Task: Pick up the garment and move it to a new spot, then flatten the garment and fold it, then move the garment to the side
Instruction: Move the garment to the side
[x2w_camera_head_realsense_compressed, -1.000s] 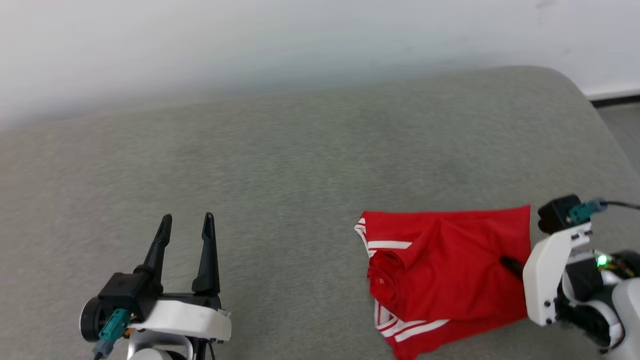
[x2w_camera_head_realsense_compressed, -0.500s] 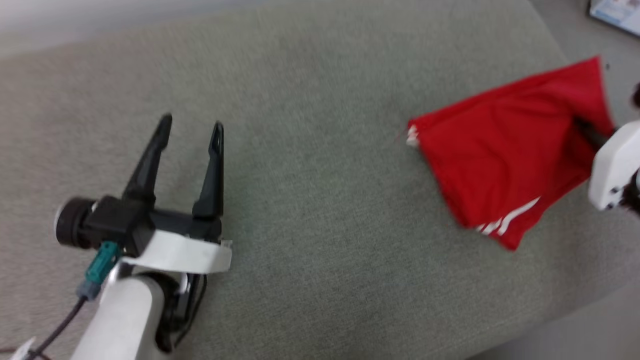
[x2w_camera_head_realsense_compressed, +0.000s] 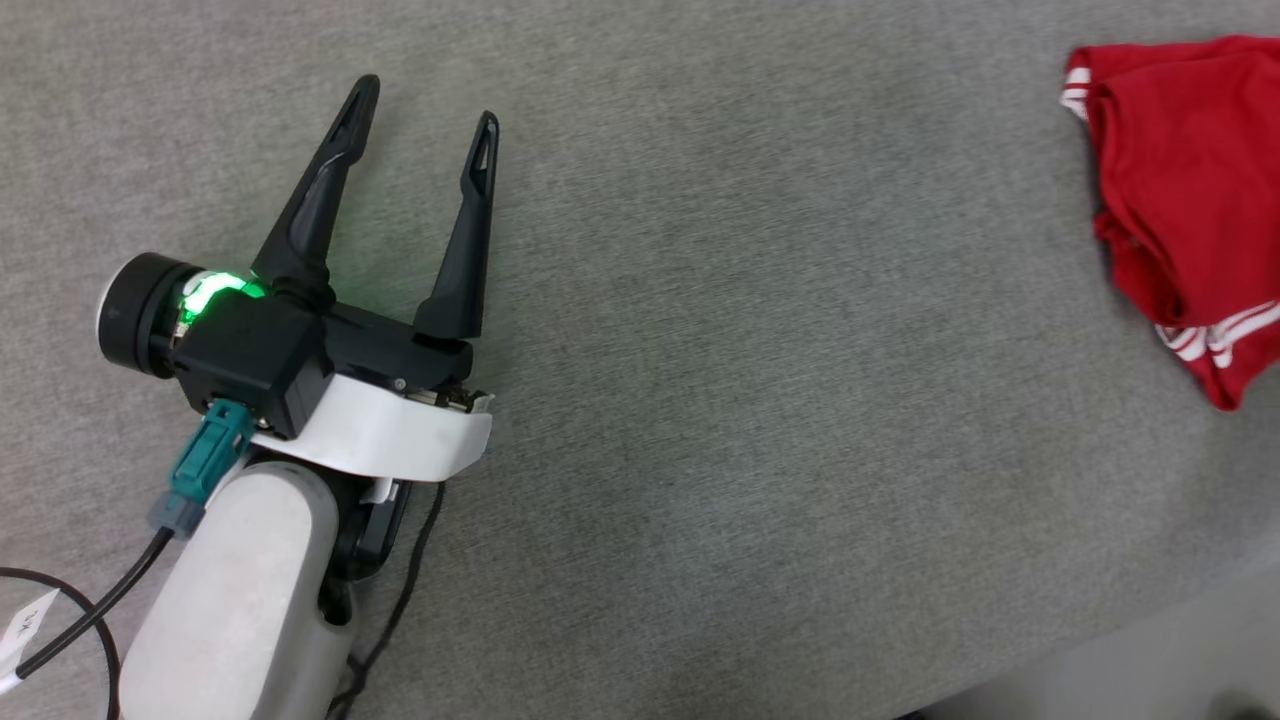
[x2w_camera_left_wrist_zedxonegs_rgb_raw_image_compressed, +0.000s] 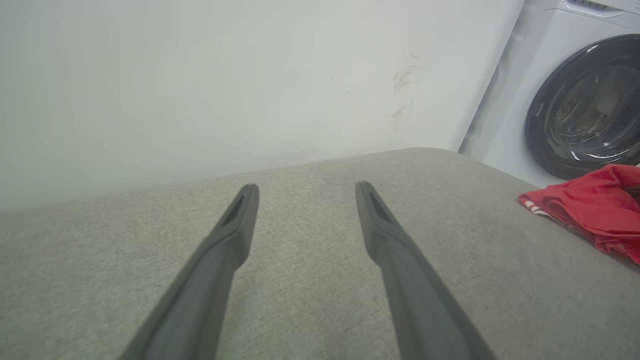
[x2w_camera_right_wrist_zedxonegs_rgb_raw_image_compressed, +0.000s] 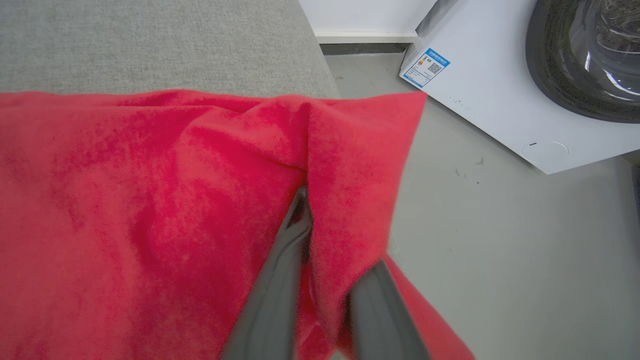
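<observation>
The garment (x2w_camera_head_realsense_compressed: 1190, 190) is a red shirt with white striped trim, folded at the far right of the grey padded surface (x2w_camera_head_realsense_compressed: 750, 350). In the right wrist view my right gripper (x2w_camera_right_wrist_zedxonegs_rgb_raw_image_compressed: 320, 215) is shut on a fold of the garment (x2w_camera_right_wrist_zedxonegs_rgb_raw_image_compressed: 150, 200), and the cloth hides one fingertip. The held edge hangs out over the floor past the surface's end. My left gripper (x2w_camera_head_realsense_compressed: 426, 103) is open and holds nothing, hovering over bare grey fabric far to the garment's left. The left wrist view has the same open gripper (x2w_camera_left_wrist_zedxonegs_rgb_raw_image_compressed: 306, 187), with the garment (x2w_camera_left_wrist_zedxonegs_rgb_raw_image_compressed: 600, 205) off to the right.
A white washing machine (x2w_camera_left_wrist_zedxonegs_rgb_raw_image_compressed: 585, 105) with a dark round door stands just beyond the surface's right end, also seen as the washing machine (x2w_camera_right_wrist_zedxonegs_rgb_raw_image_compressed: 500, 100). Grey floor (x2w_camera_right_wrist_zedxonegs_rgb_raw_image_compressed: 500, 250) lies below the held cloth. A pale wall (x2w_camera_left_wrist_zedxonegs_rgb_raw_image_compressed: 200, 75) backs the surface, whose front edge runs lower right.
The head camera has swung down and to the left. The right gripper has pulled the garment rightward to the surface's end, and the cloth is still folded. The left gripper has stayed open.
</observation>
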